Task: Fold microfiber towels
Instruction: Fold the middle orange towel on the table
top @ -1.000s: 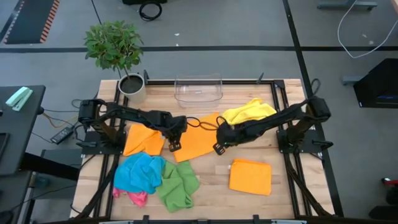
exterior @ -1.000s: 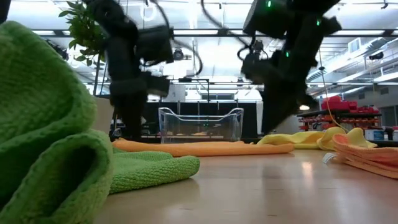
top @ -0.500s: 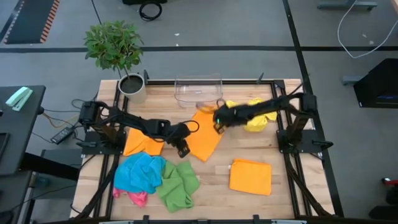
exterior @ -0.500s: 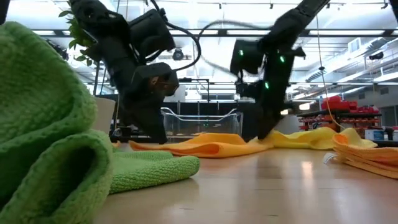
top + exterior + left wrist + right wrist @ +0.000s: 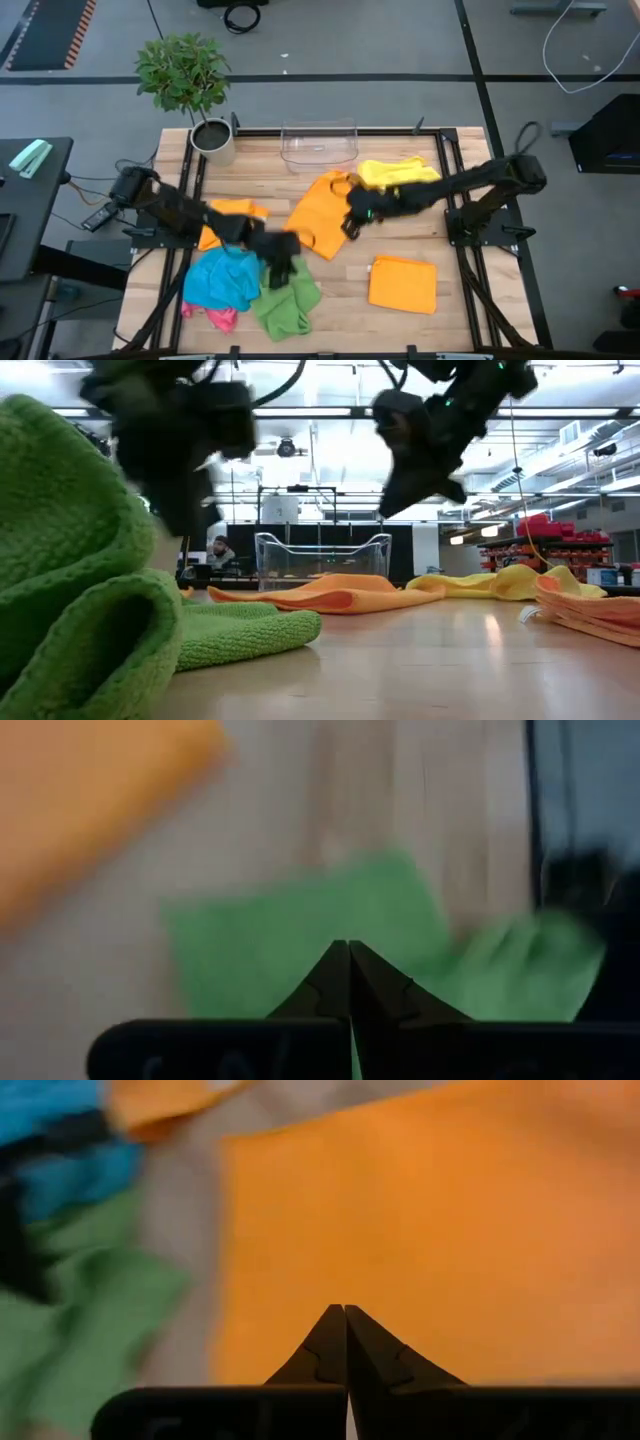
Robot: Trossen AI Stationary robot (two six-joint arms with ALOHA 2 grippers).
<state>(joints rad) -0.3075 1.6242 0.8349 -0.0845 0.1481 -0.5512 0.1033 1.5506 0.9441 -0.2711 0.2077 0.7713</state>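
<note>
High view: left gripper [image 5: 282, 270] hangs over the green towel [image 5: 290, 298], near the blue towel [image 5: 225, 280]. Right gripper [image 5: 352, 221] sits at the edge of the half-folded orange towel [image 5: 318, 214] mid-table. A folded orange towel [image 5: 402, 283] lies well apart.
Low view: both arms hang above the cloths; the orange towel lies rumpled.
Left wrist view: fingers together, empty, above green cloth.
Right wrist view: fingers together, empty, over orange cloth.
Advice: open both grippers, pinch matching corners, and bring the edges level.
</note>
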